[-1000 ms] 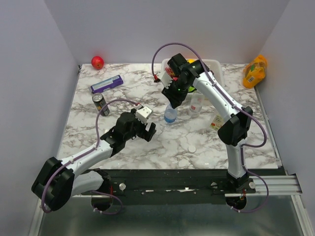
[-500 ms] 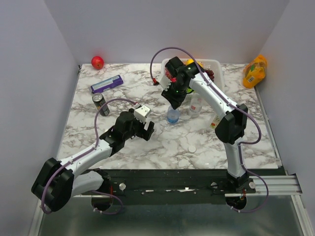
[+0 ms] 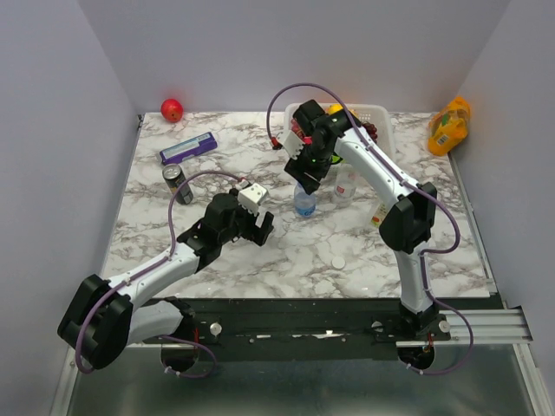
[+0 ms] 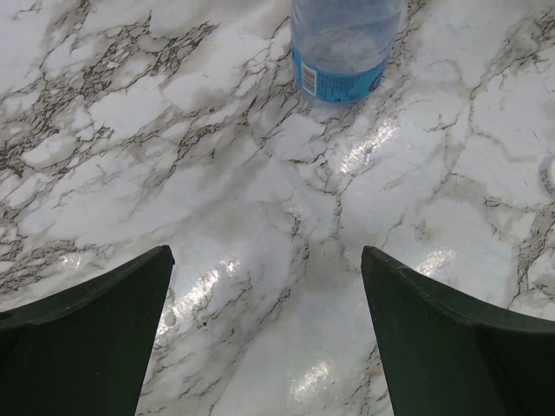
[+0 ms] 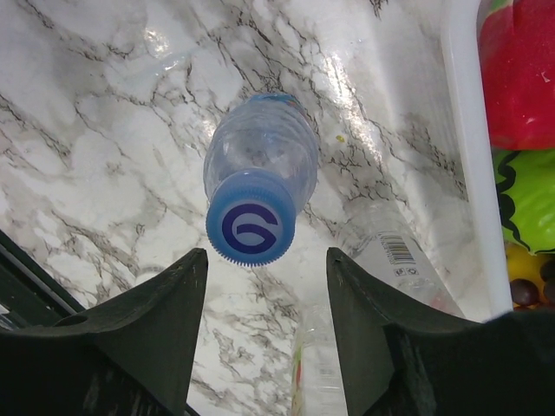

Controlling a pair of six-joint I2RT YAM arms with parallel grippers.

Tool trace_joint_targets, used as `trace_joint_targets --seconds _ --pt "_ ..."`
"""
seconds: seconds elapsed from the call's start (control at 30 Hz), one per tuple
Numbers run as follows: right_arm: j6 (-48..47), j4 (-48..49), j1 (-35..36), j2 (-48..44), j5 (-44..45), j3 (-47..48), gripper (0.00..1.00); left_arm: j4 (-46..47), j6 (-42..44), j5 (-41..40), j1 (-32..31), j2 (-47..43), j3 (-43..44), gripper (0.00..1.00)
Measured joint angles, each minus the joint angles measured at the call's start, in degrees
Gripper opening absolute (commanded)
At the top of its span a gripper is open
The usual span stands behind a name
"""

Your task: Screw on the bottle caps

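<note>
The blue-labelled bottle (image 3: 303, 204) stands upright mid-table with a blue cap (image 5: 250, 228) on its neck. My right gripper (image 3: 308, 178) hangs just above it. In the right wrist view the gripper (image 5: 266, 256) is open and empty, its tips level with the cap's near edge and not touching it. The plain bottle (image 3: 347, 185) and the yellow-green-labelled bottle (image 3: 380, 217) stand to the right. A white cap (image 3: 338, 261) lies on the table in front. My left gripper (image 3: 260, 228) is open and empty, low over the marble, short of the blue-labelled bottle's base (image 4: 342, 52).
A white basket (image 3: 381, 114) with toy fruit stands behind the bottles. An orange-yellow bag is at the back right. A dark can (image 3: 178, 184), a purple box (image 3: 187, 148) and a red apple (image 3: 172, 110) are at the left.
My right arm has shifted slightly left over the blue-labelled bottle. My left gripper has barely moved.
</note>
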Motion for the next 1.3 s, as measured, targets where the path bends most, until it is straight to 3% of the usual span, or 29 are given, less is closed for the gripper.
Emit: trace_joint_targets --seconds 0.47,0.7,0.83,1.0,1.17,1.3 --pt "-0.13 -0.31 -0.11 -0.96 0.31 1.99 0.68 0.13 1.03 1.66 0.37 1.09 1.51 0.98" --pt "0.28 0.04 -1.44 -14.91 4.57 -0.33 0.72 0.48 1.01 2.25 0.39 1.62 1.64 0.98" --pt "2.43 0.59 -7.65 -25.86 6.80 -1.46 0.72 0.90 0.98 2.95 0.39 2.54 3.43 0.99" --pt "5.73 1.09 -21.99 -35.21 6.88 -9.20 0.77 2.86 0.96 3.93 0.39 4.15 5.75 0.98" --pt "6.88 -0.55 -29.35 -36.39 4.79 -18.67 0.79 4.04 0.92 4.66 0.39 5.42 6.21 0.98" --pt "6.88 -0.79 -30.29 -34.42 2.64 -19.34 0.80 4.11 0.72 5.14 0.37 5.99 6.21 0.99"
